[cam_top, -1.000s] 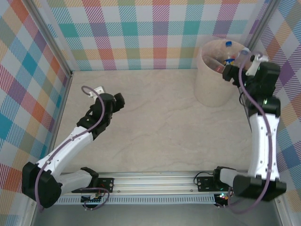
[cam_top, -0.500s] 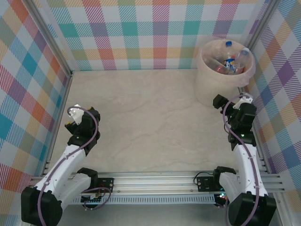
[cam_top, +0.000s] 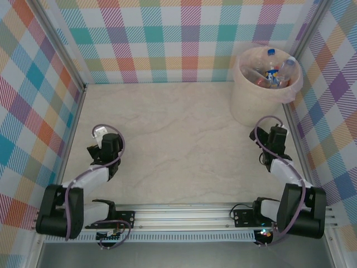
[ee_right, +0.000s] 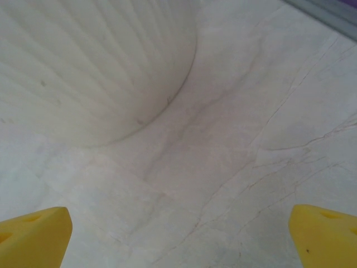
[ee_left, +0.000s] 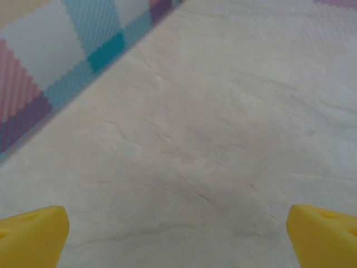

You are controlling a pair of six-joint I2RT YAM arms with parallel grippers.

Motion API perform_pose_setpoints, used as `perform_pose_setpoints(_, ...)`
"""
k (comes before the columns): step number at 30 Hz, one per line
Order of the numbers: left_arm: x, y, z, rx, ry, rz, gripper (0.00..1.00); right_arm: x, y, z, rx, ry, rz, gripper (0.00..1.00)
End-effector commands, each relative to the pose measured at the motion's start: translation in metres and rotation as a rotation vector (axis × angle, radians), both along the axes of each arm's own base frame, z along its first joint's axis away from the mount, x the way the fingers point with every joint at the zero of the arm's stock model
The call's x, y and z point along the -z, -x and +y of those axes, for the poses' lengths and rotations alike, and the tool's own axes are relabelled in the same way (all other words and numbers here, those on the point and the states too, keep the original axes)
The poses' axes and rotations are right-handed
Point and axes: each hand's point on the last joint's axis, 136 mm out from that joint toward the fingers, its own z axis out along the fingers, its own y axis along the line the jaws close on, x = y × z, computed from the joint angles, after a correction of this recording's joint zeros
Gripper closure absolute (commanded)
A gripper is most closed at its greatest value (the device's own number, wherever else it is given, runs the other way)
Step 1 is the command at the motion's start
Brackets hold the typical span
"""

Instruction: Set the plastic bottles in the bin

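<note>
**Top external view:** the plastic bottles (cam_top: 272,71) lie together inside the bin (cam_top: 244,109). The bin stands just ahead of the right gripper (cam_top: 274,135) and well apart from the left gripper (cam_top: 106,145). Both arms are folded low over the table (cam_top: 178,145), close to their bases. We judge the bottles light, thin-walled and slick, apt to buckle under a hard squeeze. The best hold is across the body, near the stiffer shoulder or the cap. **Left wrist view:** the yellow fingertips (ee_left: 33,237) stand wide apart with nothing between them. The table surface lies ahead, and the checked wall (ee_left: 50,67) is ahead to their left. **Right wrist view:** the fingertips (ee_right: 36,234) are likewise spread and empty, and the bin's ribbed wall rises close ahead, to their left.
</note>
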Motion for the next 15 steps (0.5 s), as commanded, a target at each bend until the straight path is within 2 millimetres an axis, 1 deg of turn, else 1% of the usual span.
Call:
perform_pose_setpoints(1, -0.015, -0.035, -0.014, 0.108, 0.003, -0.105, 0.00, -0.006, -0.018, 0.009, -0.103, 0.079, -0.068, 0.00)
perform_pose_setpoints(3, -0.013, -0.045, -0.017, 0.135, 0.018, -0.128, 0.00, -0.005, -0.024, 0.018, -0.154, 0.086, -0.086, 0.00)
perform_pose_setpoints(4, -0.012, -0.051, -0.021, 0.173, 0.033, -0.137, 0.00, -0.004, -0.026, 0.023, -0.179, 0.089, -0.096, 0.00)
perform_pose_setpoints(6, 0.000, -0.059, -0.033, 0.256, 0.049, -0.103, 0.00, -0.005, -0.031, 0.029, -0.213, 0.101, -0.120, 0.00)
perform_pose_setpoints(8, 0.016, -0.061, -0.048, 0.354, 0.052, -0.114, 0.00, -0.007, -0.034, 0.032, -0.232, 0.119, -0.139, 0.00)
perform_pose_setpoints(9, 0.014, -0.065, -0.051, 0.371, 0.043, -0.149, 0.00, -0.008, -0.035, 0.034, -0.242, 0.127, -0.151, 0.00)
perform_pose_setpoints(10, 0.017, -0.062, -0.053, 0.378, 0.055, -0.107, 0.00, -0.011, -0.036, 0.036, -0.255, 0.136, -0.173, 0.00)
perform_pose_setpoints(12, 0.016, -0.064, -0.048, 0.348, 0.041, -0.116, 0.00, -0.015, -0.038, 0.042, -0.292, 0.156, -0.197, 0.00)
perform_pose_setpoints(14, 0.016, -0.062, -0.044, 0.311, 0.021, -0.114, 0.00, -0.019, -0.039, 0.051, -0.340, 0.193, -0.223, 0.00)
perform_pose_setpoints(15, 0.015, -0.060, -0.040, 0.279, 0.015, -0.113, 0.00, -0.024, -0.041, 0.057, -0.373, 0.232, -0.257, 0.00)
